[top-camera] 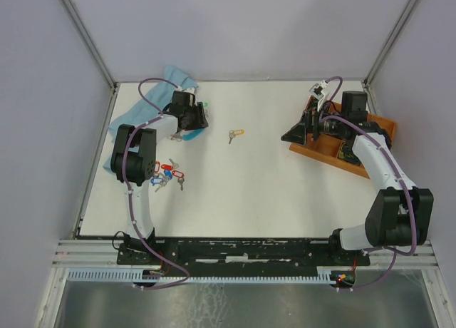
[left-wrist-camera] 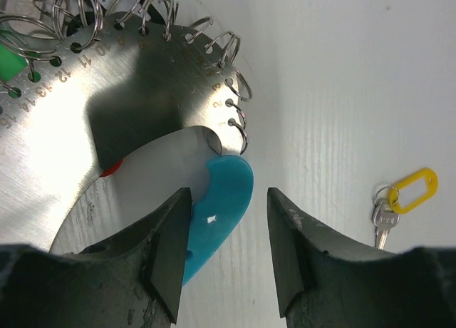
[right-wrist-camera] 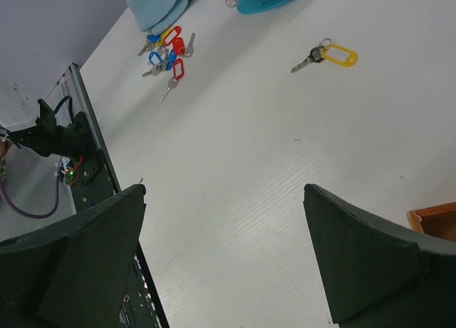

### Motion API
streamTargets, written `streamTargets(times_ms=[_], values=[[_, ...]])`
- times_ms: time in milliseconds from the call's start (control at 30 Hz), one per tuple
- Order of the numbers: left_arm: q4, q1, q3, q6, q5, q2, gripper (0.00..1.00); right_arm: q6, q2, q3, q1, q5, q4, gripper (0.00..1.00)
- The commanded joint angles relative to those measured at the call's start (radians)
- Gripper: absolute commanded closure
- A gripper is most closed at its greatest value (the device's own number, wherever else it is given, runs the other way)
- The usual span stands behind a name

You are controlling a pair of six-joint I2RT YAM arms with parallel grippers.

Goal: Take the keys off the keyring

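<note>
The keyring (left-wrist-camera: pixel 142 100) is a flat silver numbered plate with small split rings along its edge and a light blue tip (left-wrist-camera: pixel 226 192). It lies at the far left of the table (top-camera: pixel 191 134). My left gripper (left-wrist-camera: pixel 228 200) is part shut just above it, jaws either side of the blue tip, gripping nothing; it also shows in the top view (top-camera: pixel 192 120). A key with a yellow tag (top-camera: pixel 235 135) lies alone mid-table, also in the left wrist view (left-wrist-camera: pixel 399 200) and the right wrist view (right-wrist-camera: pixel 328 55). Several red- and blue-tagged keys (top-camera: pixel 168 175) lie loose near the left arm. My right gripper (right-wrist-camera: pixel 224 192) is open and empty above bare table.
A light blue cloth (top-camera: pixel 171 78) lies at the far left behind the keyring. A wooden tray (top-camera: pixel 335 153) sits at the right under the right arm. The table's near metal rail (right-wrist-camera: pixel 85 171) shows in the right wrist view.
</note>
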Motion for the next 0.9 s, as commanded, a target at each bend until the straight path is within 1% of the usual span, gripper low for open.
streamTargets(times_ms=[0,133,233,333,400,600,733,867], values=[[-0.123,-0.015,0.011,0.064,0.089,-0.035,0.47,0.007,-0.064,0.011,0.001,-0.05,0.041,0.0],[-0.198,-0.054,0.03,0.116,0.071,-0.072,0.45,0.014,-0.085,0.01,0.0,-0.065,0.045,0.0],[-0.292,-0.097,0.068,0.183,-0.008,-0.065,0.42,0.015,-0.098,0.008,0.0,-0.072,0.046,0.0],[-0.386,-0.13,0.135,0.251,-0.121,-0.029,0.4,0.02,-0.104,0.004,0.0,-0.078,0.05,0.0],[-0.419,-0.137,0.153,0.287,-0.152,-0.009,0.39,0.023,-0.104,0.003,0.0,-0.082,0.053,0.0],[-0.424,-0.141,0.146,0.37,-0.171,0.009,0.39,0.025,-0.107,0.001,0.002,-0.092,0.053,0.0],[-0.418,-0.142,0.154,0.383,-0.205,0.034,0.39,0.025,-0.107,0.003,0.002,-0.092,0.053,0.0],[-0.412,-0.148,0.163,0.386,-0.186,0.049,0.42,0.025,-0.107,0.003,0.002,-0.093,0.053,0.0]])
